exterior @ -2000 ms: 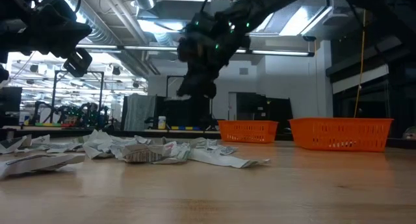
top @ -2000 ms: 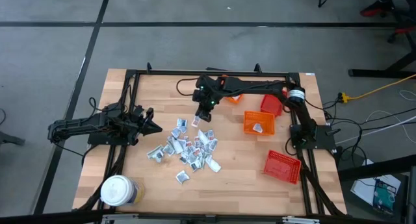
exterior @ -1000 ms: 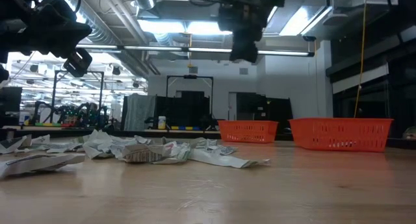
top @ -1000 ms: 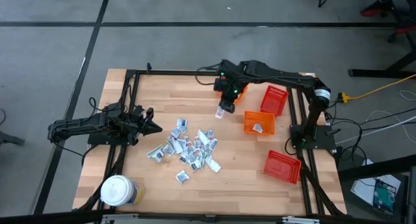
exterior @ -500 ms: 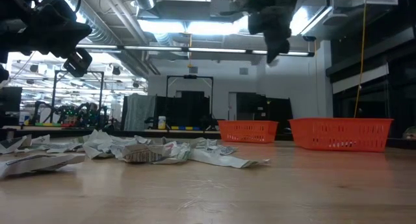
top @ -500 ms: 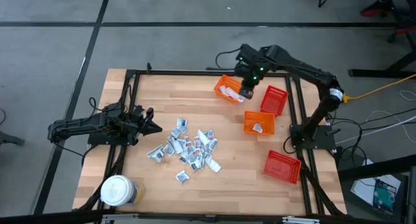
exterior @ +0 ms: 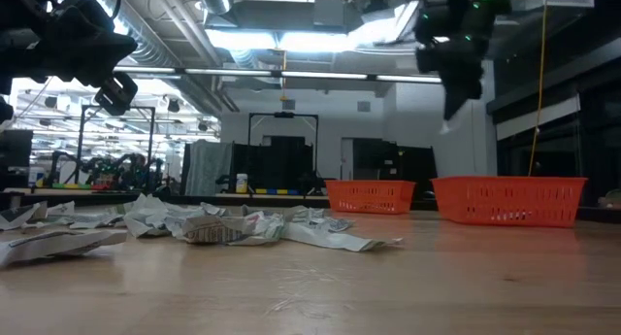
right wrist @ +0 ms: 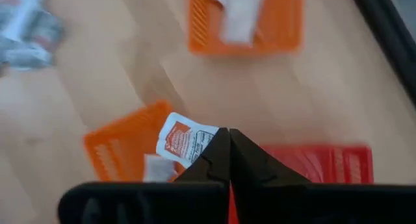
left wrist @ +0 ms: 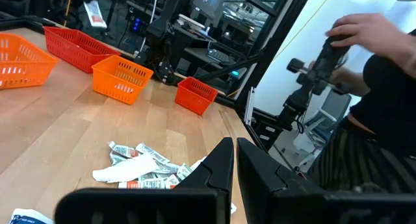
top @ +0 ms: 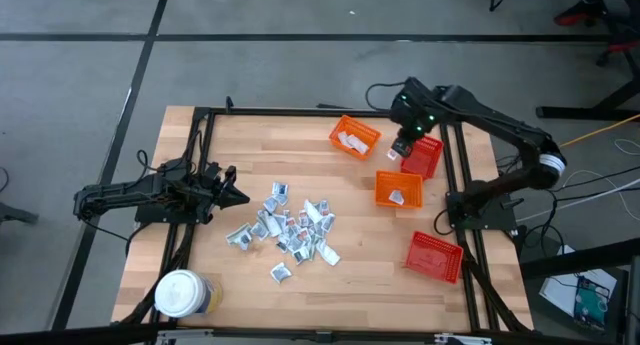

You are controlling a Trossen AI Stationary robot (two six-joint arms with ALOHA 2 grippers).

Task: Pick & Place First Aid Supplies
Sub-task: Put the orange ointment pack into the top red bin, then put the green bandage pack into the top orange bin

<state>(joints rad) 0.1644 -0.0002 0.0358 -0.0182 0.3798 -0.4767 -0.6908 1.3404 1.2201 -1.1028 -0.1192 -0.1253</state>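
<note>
Silvery sachet (right wrist: 185,141) pinched in the closed right pincer (top: 398,151), carried above the red basket (top: 423,155) near the bench's far right corner — transport step. Next, I judge: release over a basket. Left pincer (top: 236,193) waits, shut and empty, beside the pile (top: 287,228).

Right claw (top: 398,151) raised, clamped, left claw (top: 240,196) closed, idle
</note>
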